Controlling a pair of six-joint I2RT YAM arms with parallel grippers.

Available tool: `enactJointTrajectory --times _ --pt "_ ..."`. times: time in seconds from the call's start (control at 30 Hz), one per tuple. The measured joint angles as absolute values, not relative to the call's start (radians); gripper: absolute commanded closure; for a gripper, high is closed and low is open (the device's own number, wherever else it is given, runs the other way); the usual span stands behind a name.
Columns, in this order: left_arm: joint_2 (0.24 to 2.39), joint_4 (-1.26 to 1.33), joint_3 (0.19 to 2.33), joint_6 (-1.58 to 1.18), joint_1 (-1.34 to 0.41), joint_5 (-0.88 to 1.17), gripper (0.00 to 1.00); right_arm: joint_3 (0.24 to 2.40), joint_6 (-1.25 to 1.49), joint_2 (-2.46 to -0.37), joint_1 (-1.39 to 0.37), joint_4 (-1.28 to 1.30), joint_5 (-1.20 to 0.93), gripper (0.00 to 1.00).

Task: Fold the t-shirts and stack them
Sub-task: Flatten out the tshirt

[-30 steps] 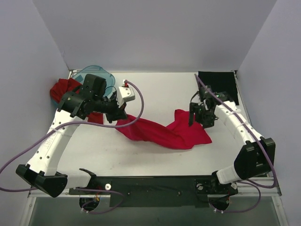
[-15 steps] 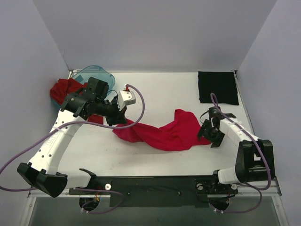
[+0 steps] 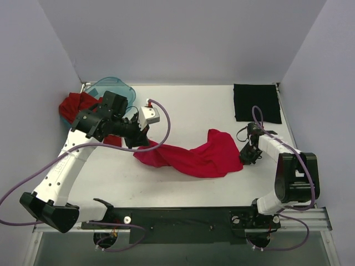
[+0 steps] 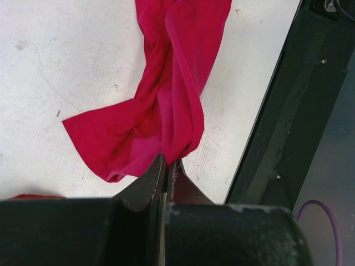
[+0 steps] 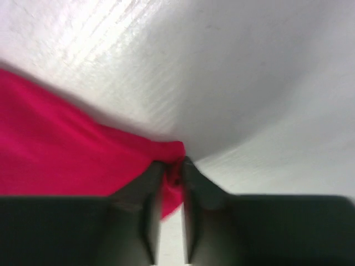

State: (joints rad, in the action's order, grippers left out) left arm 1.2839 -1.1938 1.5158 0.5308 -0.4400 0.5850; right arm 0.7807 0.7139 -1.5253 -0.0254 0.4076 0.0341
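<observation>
The pink t-shirt is pinched at both ends. The left gripper has its jaws pressed together on a bunched edge at the shirt's 9 o'clock end. In the left wrist view the cloth runs twisted away from the fingertips toward 12 o'clock. The right gripper has its jaws narrowed onto a small corner at the shirt's 3 o'clock end. In the right wrist view that pink corner sits between the two fingers, low on the table. Between the grippers the shirt lies rumpled in a long band across the middle of the table. A black t-shirt lies flat and square near the table's 1 o'clock corner, well apart from the pink one. A dark red t-shirt is heaped at 10 o'clock, in a teal tub and hanging over its edge.
</observation>
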Motion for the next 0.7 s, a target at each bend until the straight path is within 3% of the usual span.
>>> enactJointTrajectory --times 0.23,0.53,0.7 --pt "1.279 -1.193 1.499 0.542 -0.44 0.569 1.0 0.828 0.702 -1.492 -0.012 0.432 -0.042 1.0" --pt "1.266 -1.189 1.37 0.591 -0.44 0.502 1.0 1.319 0.633 -1.262 -0.054 0.487 -0.11 1.0" --pt "1.258 -1.187 1.296 0.624 -0.458 0.487 1.0 1.486 0.639 -1.324 -0.206 0.377 -0.148 1.0"
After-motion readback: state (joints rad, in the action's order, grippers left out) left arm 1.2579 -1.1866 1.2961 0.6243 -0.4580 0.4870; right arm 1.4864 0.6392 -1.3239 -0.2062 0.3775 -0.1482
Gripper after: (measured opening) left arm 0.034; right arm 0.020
